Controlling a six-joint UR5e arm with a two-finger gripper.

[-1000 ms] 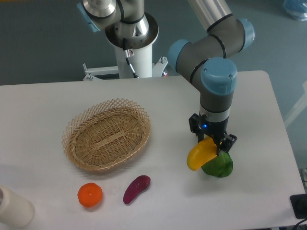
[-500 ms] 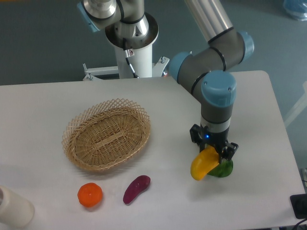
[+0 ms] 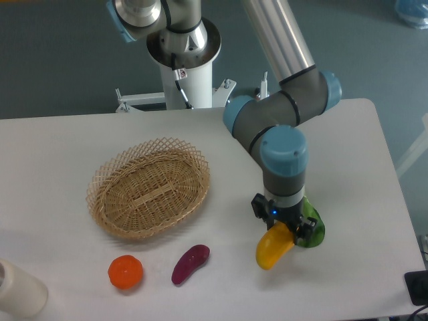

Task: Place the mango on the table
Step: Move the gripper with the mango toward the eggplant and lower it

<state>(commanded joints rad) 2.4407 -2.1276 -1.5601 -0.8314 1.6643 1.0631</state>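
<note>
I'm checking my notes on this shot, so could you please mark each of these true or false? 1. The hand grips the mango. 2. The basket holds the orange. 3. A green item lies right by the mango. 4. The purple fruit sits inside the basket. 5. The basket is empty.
1. True: the hand is shut on the mango.
2. False: the orange is on the table, in front of the basket.
3. True: the green item is just behind the mango.
4. False: the purple fruit lies on the table.
5. True.
</note>
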